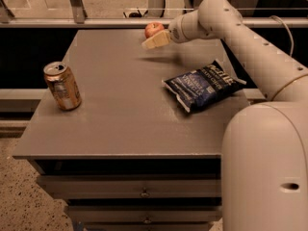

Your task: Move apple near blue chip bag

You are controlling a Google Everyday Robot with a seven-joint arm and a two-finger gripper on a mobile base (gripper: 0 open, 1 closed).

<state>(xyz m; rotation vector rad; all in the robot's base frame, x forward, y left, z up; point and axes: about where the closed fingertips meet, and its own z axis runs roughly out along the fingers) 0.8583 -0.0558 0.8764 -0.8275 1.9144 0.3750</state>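
Hanging over the far side of the table [120,124], the tool [150,43] was a pale wedge at the end of the white arm [250,42]. It pointed left and a little down. It did not touch the table, and its soft shadow lay on the top just below it. It could not be told if the tool was spread or pressed together. It did not look like it was holding anything.

The apple [154,29] sat at the far edge of the table, right behind the tool. It was small, round and red. The tool covered its lower right part, so it could not be told if the two touched.

The blue chip bag [204,85] lay flat on the right side of the table, closer to the camera and well apart from the apple. Bare table top lay between the apple and the bag.

A gold drink can [62,86] stood up on the left side, far from both of them. Drawers [144,192] showed under the table top. The robot's big white body [264,172] filled the near right corner and hid the table's front right corner.
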